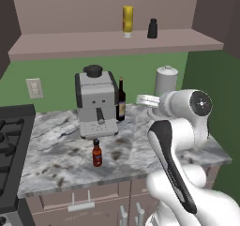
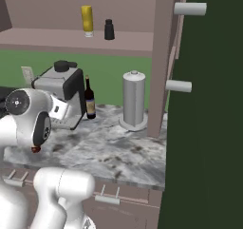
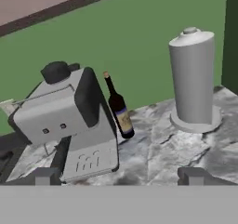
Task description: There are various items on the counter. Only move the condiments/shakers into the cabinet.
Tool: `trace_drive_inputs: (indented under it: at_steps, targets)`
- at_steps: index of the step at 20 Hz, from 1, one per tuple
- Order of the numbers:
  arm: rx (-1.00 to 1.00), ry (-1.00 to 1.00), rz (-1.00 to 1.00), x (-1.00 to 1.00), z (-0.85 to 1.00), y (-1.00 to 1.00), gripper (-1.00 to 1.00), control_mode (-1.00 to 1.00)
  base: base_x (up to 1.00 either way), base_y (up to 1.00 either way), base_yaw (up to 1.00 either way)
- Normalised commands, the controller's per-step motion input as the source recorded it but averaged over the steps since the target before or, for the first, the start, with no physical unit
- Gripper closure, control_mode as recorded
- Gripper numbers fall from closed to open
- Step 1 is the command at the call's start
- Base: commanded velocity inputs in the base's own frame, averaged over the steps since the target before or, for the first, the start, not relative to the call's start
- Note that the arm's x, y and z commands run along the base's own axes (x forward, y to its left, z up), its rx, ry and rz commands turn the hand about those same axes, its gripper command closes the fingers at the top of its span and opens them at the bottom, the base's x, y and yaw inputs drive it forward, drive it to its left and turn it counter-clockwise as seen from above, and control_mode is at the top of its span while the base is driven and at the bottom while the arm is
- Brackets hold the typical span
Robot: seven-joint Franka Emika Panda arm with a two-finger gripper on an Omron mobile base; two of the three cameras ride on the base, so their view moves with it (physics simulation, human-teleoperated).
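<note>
Leftmost in the left base view, the black stove top (image 1: 10, 140) is cut off by the frame edge, with the marbled counter (image 1: 51, 157) beside it. On the counter near its front edge stands the red sauce bottle (image 1: 97, 153), apart from the coffee machine (image 1: 96, 103) behind it. The wine bottle (image 1: 121, 100) stands just beside the machine's right side, its lower part partly hidden behind the machine. Further right, the grey canister (image 1: 166, 81) is half covered by the white arm. Up on the cabinet (image 1: 117, 44) shelf stand the yellow bottle (image 1: 127, 21) and, to its right, the black shaker (image 1: 152, 28), near each other but apart. In the right base view the red bottle is almost wholly hidden behind the arm. In the hand view, the gripper (image 3: 118, 176) has its jaws wide apart, holding nothing; only the tips of its fingers (image 3: 45, 176) show.
</note>
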Motion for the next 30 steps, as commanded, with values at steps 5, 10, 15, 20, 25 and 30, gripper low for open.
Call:
trace_drive_inputs:
  at_steps: [5,10,15,20,25,30]
  targets:
    - [0.11,0.44,0.18,0.01,-0.21,0.0,-1.0,-1.0,0.0,0.0,0.0]
    - [0.01,0.02,0.07,0.0,-0.01,-0.04,-1.0,-1.0,0.0,0.0,0.0]
    - [-0.11,0.2,0.2,0.0,-0.63,0.22,-1.0,-1.0,0.0,0.0,0.0]
    - [-0.09,0.27,0.33,0.0,-0.73,0.35,-1.0,-1.0,0.0,0.0,0.0]
    - [-0.01,0.19,0.4,0.01,-0.53,0.25,-1.0,-1.0,0.0,0.0,0.0]
    - [0.0,0.14,0.46,0.0,-0.45,0.24,-1.0,-1.0,0.0,0.0,0.0]
